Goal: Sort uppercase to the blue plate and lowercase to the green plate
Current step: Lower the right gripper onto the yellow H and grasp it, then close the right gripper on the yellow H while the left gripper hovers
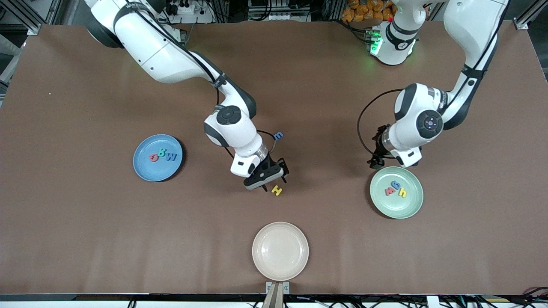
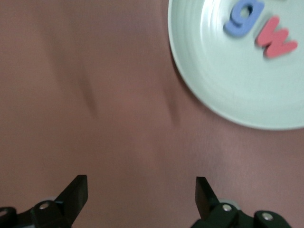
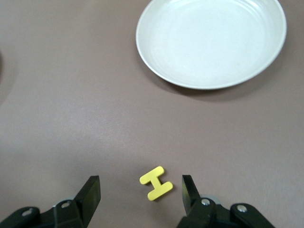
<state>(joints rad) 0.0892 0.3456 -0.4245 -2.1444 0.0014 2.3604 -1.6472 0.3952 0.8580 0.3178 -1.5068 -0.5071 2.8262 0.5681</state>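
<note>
Right gripper (image 3: 141,190) hangs over yellow H (image 3: 156,183), fingers apart — left gripper (image 2: 141,192) moves, spread.

Matt brown table (image 1: 85,222) (glossy cream plate (image 1: 280,251))

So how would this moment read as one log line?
right gripper: jaws open over yellow H | left gripper: open, moving beside green plate | blue plate: three letters

Three capitals (image 1: 162,155) lie in the plate (image 1: 145,169) toward the right arm's end, three small letters (image 1: 396,188) in the plate (image 1: 411,207) toward the left arm's. H (image 1: 277,190) lies between them on the surface (image 1: 85,235).
</note>
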